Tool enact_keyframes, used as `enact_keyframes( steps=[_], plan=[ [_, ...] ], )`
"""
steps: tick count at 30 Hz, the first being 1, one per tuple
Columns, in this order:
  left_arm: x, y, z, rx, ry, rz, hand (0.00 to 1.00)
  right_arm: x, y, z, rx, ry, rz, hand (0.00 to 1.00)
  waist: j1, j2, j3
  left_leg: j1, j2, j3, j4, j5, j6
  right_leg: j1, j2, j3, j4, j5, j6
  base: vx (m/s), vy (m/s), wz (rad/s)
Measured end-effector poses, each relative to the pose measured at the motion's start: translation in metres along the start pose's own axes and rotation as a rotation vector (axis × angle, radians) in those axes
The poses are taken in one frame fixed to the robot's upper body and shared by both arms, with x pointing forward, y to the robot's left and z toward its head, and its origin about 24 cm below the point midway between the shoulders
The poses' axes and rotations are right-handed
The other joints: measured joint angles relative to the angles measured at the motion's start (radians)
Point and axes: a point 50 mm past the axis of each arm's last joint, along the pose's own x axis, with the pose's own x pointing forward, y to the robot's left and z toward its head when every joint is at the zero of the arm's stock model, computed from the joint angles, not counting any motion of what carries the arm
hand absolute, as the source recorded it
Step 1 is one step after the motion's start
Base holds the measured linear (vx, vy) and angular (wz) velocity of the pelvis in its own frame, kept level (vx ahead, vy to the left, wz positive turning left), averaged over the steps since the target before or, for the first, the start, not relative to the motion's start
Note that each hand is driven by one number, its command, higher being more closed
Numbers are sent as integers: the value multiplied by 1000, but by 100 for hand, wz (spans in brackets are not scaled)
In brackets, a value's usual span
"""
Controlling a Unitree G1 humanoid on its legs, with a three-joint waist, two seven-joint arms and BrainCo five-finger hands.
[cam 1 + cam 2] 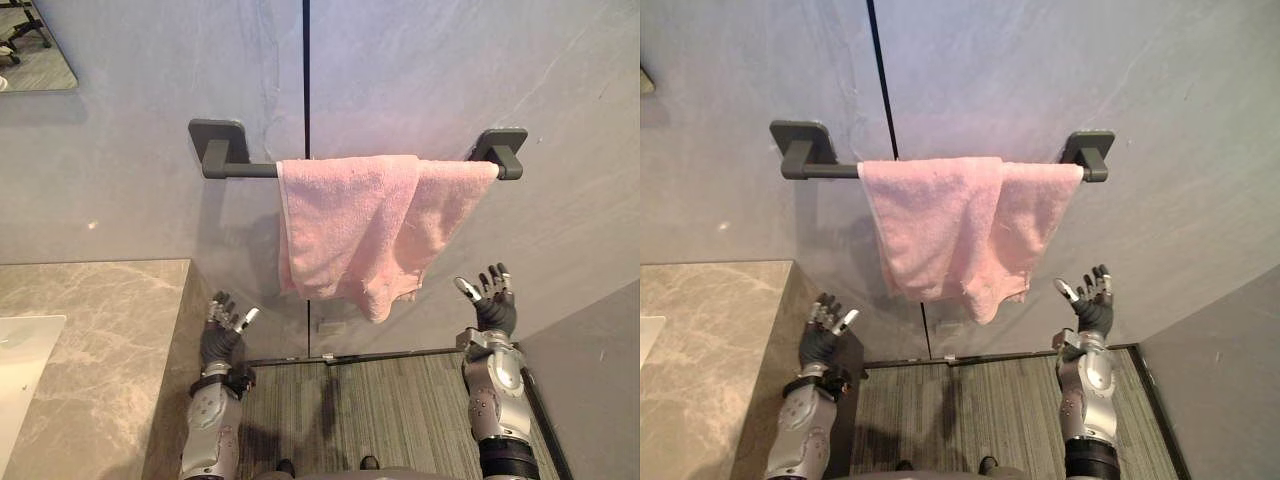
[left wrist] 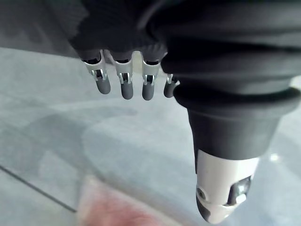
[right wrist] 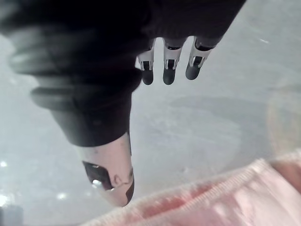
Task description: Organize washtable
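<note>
A pink towel [image 1: 355, 230] hangs bunched and uneven over a dark grey towel bar [image 1: 240, 168] fixed to the grey wall. Its lower edge droops to a point near the middle. My left hand [image 1: 222, 328] is raised below and left of the towel, fingers straight, holding nothing. Below the towel's right corner my right hand [image 1: 490, 298] is lifted, open and empty, a short way off the cloth. A pink towel edge [image 3: 221, 197] lies just past the right hand's thumb in the right wrist view, apart from it.
A beige marble washtable [image 1: 95, 340] fills the lower left, with a white basin's rim [image 1: 22, 360] at its left edge. A mirror corner [image 1: 35, 50] sits upper left. A dark vertical wall seam [image 1: 306, 80] runs behind the towel. Striped grey floor [image 1: 390, 405] lies between my arms.
</note>
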Motion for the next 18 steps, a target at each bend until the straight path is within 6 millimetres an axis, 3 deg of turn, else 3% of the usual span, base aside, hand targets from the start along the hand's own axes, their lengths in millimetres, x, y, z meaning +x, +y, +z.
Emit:
enact_keyframes(
  steps=[4,7,14,18],
  plan=[
    [2,2,31,-43,-140,5,0,0,-9,29,-25,-129,-28,0,-1,0,0,6,-1,0,2,0,0,6,-3,-1,0,0,0,0,0,0],
    [1,1,50,-54,-225,-2,0,0,-11,40,-24,-178,-39,0,-2,0,0,16,-2,1,2,0,0,17,-4,-1,0,0,1,0,0,0],
    [-11,-3,107,-68,-512,-22,0,-9,-2,95,-25,-445,-2,0,-19,4,-1,18,-2,7,11,0,0,21,-4,3,0,7,1,-49,-17,-2],
    [-19,-9,127,-79,-613,-52,0,-19,10,122,21,-589,62,0,-25,16,-5,16,-1,15,18,-1,1,21,-3,7,0,13,1,-60,-19,-5]
  ],
)
